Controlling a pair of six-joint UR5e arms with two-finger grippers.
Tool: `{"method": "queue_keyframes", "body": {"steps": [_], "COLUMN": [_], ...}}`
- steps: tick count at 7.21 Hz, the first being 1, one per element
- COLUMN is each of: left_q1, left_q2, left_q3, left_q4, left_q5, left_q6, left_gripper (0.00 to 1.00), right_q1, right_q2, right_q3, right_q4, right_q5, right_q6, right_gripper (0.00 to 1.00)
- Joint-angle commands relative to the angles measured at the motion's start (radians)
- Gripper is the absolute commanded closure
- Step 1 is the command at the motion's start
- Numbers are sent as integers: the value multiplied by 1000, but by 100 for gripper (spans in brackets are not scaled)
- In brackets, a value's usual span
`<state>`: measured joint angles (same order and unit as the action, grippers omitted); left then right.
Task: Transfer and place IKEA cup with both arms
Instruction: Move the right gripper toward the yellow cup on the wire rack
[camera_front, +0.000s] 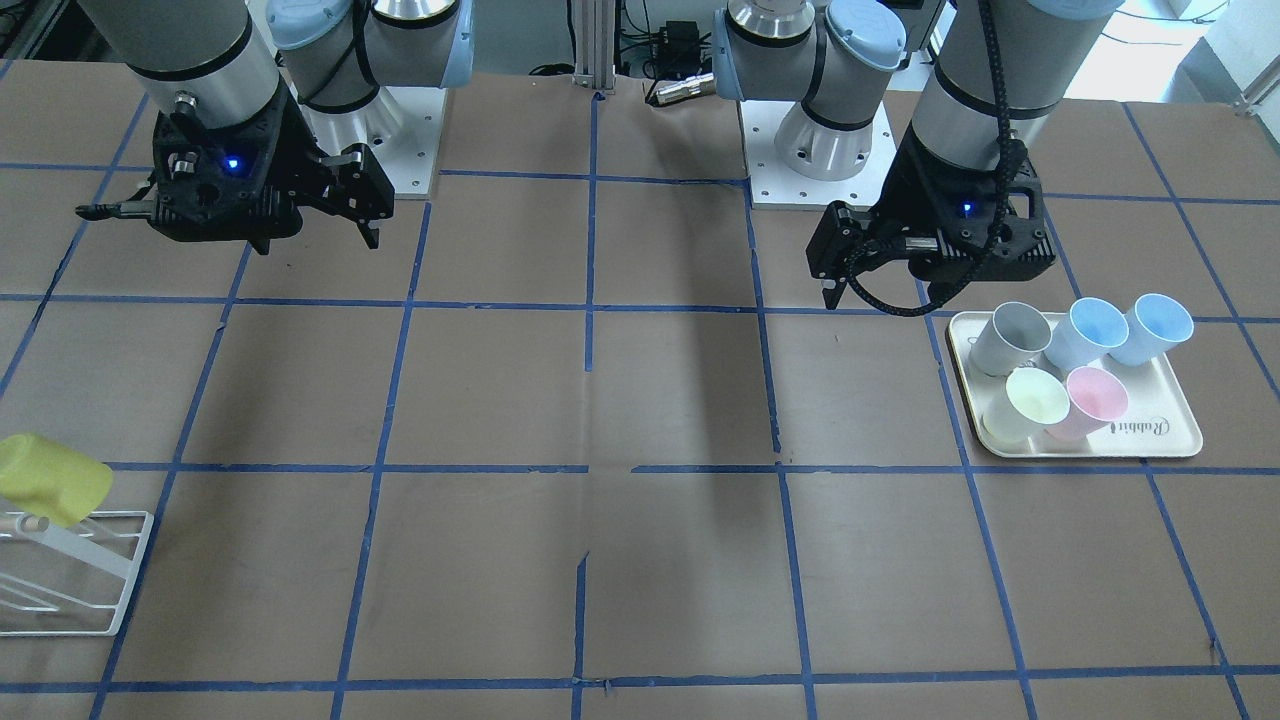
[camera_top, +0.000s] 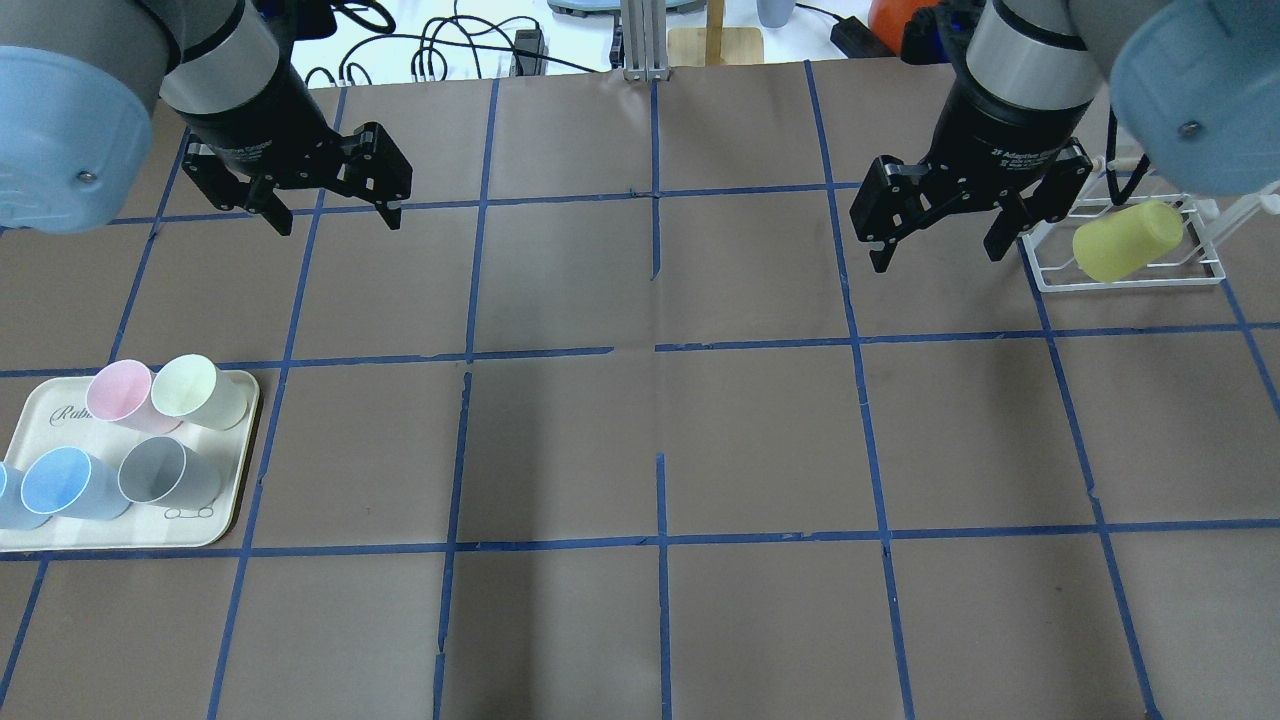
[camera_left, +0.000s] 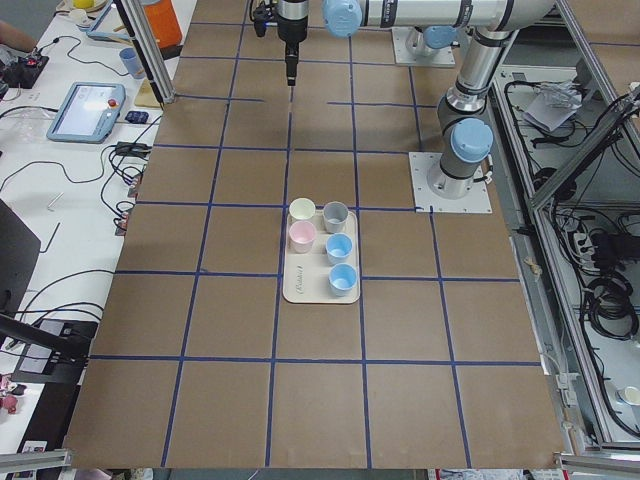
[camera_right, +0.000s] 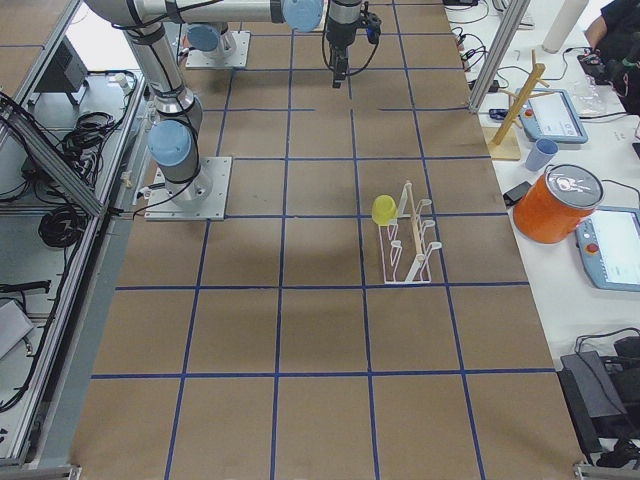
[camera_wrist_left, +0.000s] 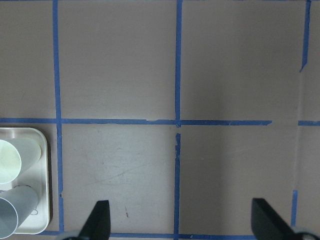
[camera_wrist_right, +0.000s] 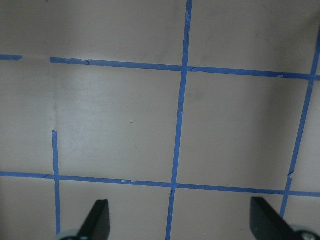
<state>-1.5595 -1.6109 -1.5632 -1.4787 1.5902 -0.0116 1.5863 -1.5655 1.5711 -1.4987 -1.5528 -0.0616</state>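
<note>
**Two grippers spread wide, yellow cup on the rack**

Both black two-finger grippers hang above the brown paper-covered table with its blue tape grid (camera_top: 760, 430), and neither touches anything. The left gripper (camera_top: 338, 222) has its jaws wide apart and empty. Its wrist camera shows two dark fingertips (camera_wrist_left: 98, 220) far apart at the bottom edge, with only bare table between them. The right gripper (camera_top: 937, 255) is the same: jaws spread wide, nothing between them, and its fingertips (camera_wrist_right: 96, 220) frame taped squares and no object.

The bright yellow tapered plastic cup (camera_top: 1128, 240) sits on the robot's right side of the table, tilted over on a white wire rack (camera_top: 1200, 272). From across the table it shows at the left edge, resting on one of the rack's slanted white rods. The right gripper is the nearer of the two, yet that view shows it clearly apart from the cup and closer to the robot's base.

On the robot's left side lies a cream rounded-corner tray (camera_top: 120, 540) holding five upright plastic tumblers – a pink one (camera_top: 118, 392), a pale cream-yellow one (camera_top: 190, 388), a grey one (camera_top: 160, 470) and two light blue ones (camera_top: 62, 482), the second partly cut off by the frame. The pink and cream-yellow cups stand just beside each other. The left gripper hangs apart from the tray, closer to the table's middle.
</note>
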Motion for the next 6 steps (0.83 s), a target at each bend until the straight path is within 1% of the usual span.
{"method": "queue_keyframes", "body": {"steps": [1,6], "left_q1": [2,1], "left_q2": [0,9], "left_q3": [0,-1], "left_q4": [0,0], "left_q5": [1,1], "left_q6": [-1,1], "left_gripper": [0,0], "right_q1": [-2,-5], "right_q2": [1,1], "right_q3": [1,1], "right_q4": [1,-1], "right_q5": [-1,-1], "right_q6": [0,0], "right_gripper": [0,0]}}
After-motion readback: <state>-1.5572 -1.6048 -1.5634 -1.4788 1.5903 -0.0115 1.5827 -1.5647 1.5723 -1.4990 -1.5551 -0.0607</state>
